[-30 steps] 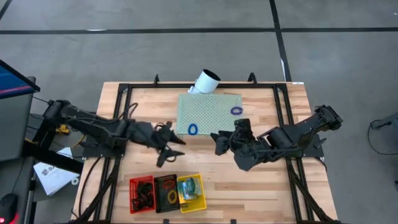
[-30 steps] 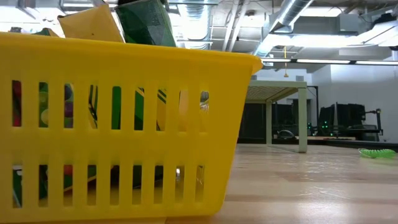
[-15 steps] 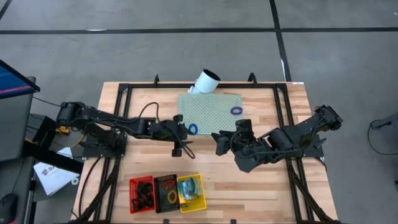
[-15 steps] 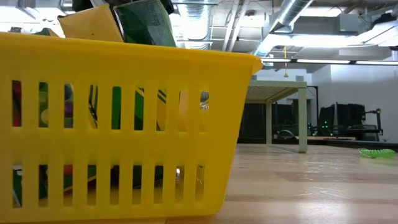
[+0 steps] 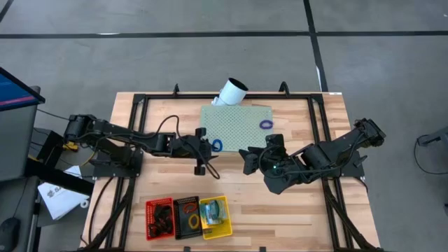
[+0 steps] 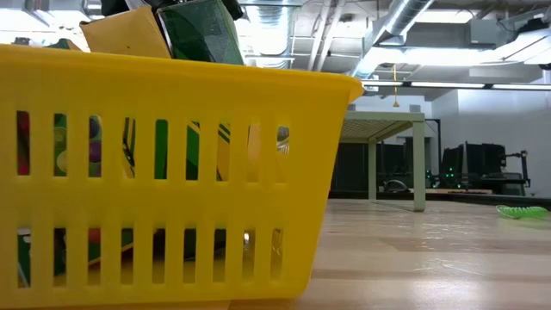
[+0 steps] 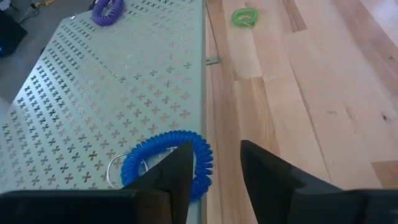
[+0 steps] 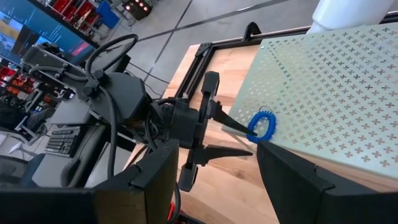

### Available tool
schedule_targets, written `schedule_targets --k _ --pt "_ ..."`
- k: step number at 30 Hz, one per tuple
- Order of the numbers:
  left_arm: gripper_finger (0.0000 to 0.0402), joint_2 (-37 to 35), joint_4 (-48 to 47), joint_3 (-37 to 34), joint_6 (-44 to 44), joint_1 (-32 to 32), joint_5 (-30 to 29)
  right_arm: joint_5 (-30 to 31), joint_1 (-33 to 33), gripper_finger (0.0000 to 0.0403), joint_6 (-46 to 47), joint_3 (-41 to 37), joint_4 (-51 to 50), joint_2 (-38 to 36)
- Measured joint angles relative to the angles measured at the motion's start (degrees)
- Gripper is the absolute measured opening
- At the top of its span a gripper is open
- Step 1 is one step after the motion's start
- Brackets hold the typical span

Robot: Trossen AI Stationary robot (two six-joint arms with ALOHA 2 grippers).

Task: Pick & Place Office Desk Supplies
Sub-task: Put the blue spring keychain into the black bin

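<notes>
A blue coiled loop is seen lying at the edge of the pale green perforated block, close to the block's corner nearest the left arm. The left end effector is positioned right at this loop, with one finger over the coil and the other over the bare wood beside the block; the fingers are shown apart with a narrow gap, and nothing is clamped between them. From the opposite side, the same loop is seen just past the left arm's fingertips.

A purple loop is found farther along the block, well apart from the blue one. A green loop lies on the wooden table beyond the block's edge. A white tube rests at the block's far edge.

The right end effector is held above the table near the block's other corner, its fingers spread wide and empty.

Near the table's front edge, three small baskets stand side by side: red, black and yellow. Crayon boxes are seen standing in the yellow basket.
</notes>
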Motion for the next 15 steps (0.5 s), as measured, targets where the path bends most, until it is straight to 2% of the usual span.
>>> schedule_targets --k 5,15 --pt "0.0118 0.57 0.26 0.02 0.04 0.0 -0.29 -0.8 0.0 0.0214 -0.03 0.0 0.0 0.0" --pt "0.0122 4.88 3.07 0.15 0.16 -0.63 -6.07 -1.49 0.74 0.0214 0.15 0.0 0.04 0.0"
